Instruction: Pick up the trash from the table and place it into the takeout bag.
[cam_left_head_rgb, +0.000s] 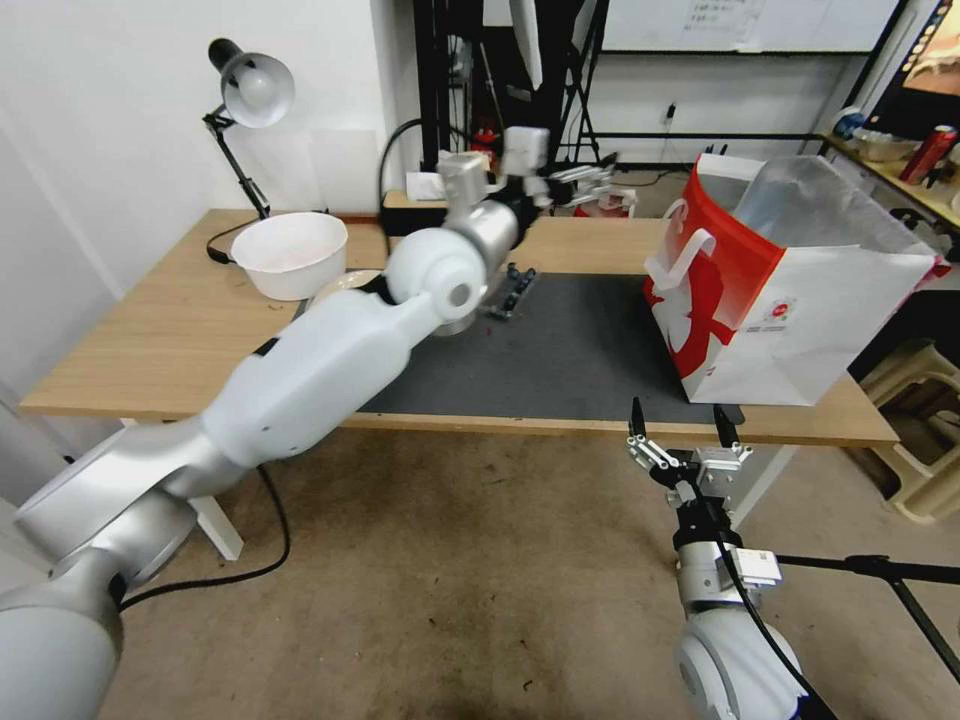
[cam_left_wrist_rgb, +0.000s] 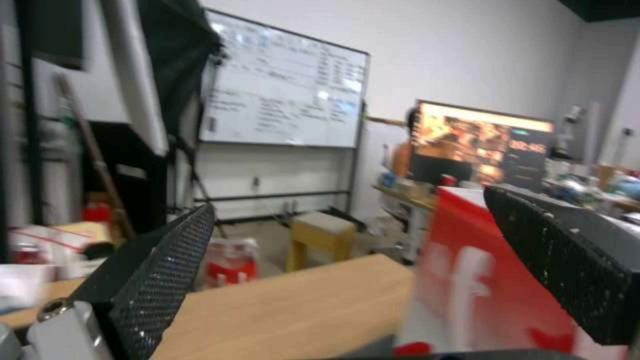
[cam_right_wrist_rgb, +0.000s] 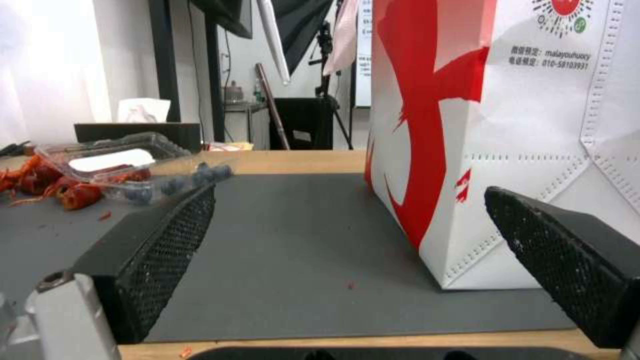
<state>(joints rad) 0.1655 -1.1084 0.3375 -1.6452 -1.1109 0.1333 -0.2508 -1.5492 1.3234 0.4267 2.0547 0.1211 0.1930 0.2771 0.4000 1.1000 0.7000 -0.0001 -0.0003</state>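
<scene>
L gripper (cam_left_wrist_rgb: 353, 260) raised over table (cam_left_head_rgb: 160, 340), R gripper (cam_left_head_rgb: 683, 428) near takeout bag (cam_left_head_rgb: 800, 320), both jaws wide apart

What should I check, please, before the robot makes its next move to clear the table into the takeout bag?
1. Takeout bag upright on the table, mouth open: ok.
2. Left gripper open and empty, raised over the table: ok.
3. Right gripper open and empty, at the table's near edge in front of the bag: ok.
4. Trash remaining: clear plastic container with red scraps on the mat: not ok.
5. White bowl empty: cannot tell.
</scene>
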